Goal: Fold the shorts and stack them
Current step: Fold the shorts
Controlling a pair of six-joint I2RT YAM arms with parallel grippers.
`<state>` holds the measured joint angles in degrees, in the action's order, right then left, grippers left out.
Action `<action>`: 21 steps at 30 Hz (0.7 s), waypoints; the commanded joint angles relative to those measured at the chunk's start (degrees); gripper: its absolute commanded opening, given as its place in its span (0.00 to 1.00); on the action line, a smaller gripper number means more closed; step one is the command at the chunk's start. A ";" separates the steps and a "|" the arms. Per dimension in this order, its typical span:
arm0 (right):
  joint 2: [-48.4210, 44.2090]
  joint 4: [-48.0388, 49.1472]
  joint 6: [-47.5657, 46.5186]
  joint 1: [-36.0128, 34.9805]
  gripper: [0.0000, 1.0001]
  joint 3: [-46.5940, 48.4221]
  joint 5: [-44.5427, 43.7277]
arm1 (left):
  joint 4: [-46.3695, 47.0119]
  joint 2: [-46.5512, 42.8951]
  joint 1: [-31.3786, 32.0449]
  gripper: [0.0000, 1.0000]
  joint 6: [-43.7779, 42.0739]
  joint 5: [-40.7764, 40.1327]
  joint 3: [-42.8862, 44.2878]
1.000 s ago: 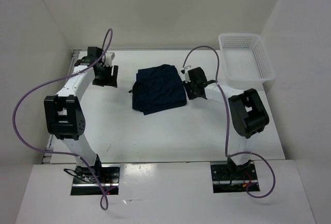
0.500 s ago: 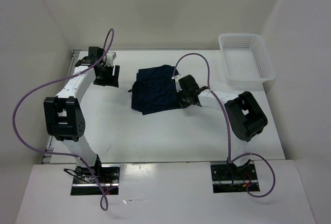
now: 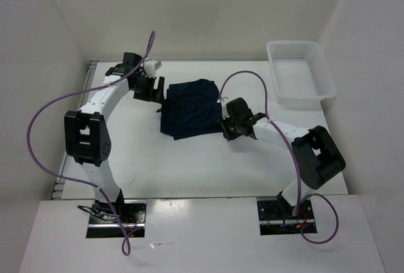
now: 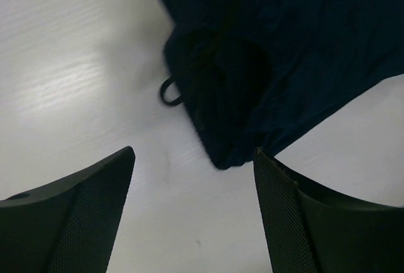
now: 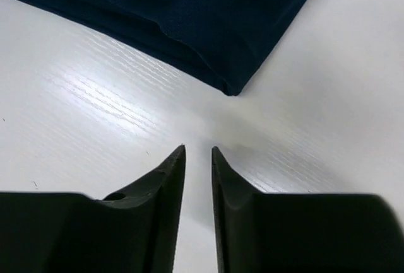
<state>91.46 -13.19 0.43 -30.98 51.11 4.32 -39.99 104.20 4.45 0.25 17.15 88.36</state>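
White table (image 3: 189, 166), folded navy shorts (image 3: 192, 109); left gripper (image 4: 194, 159) spread, right gripper (image 5: 198, 154) nearly closed, empty.

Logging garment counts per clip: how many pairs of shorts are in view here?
1: the shorts lie folded mid-table between both arms. The basket at far right looks empty.

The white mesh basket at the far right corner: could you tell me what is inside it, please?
Nothing shows inside the basket: only its bare mesh floor is visible. The folded shorts lie outside it, on the table.
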 commanded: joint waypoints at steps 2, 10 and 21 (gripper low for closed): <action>-3.66 0.53 -5.15 -0.48 0.39 -0.31 -0.71 | 0.08 6.27 6.00 0.88 -0.25 7.63 6.73; -0.67 3.87 -10.53 -0.48 0.59 4.34 -2.82 | 1.06 14.44 10.66 0.87 -0.25 1.32 11.31; 7.41 5.63 -7.20 -0.48 0.58 8.82 -2.90 | 1.05 18.40 11.81 0.26 -0.25 -0.97 12.45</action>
<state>97.69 -10.59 -8.14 -30.98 56.58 2.22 -39.03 122.39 15.81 0.16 15.86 98.41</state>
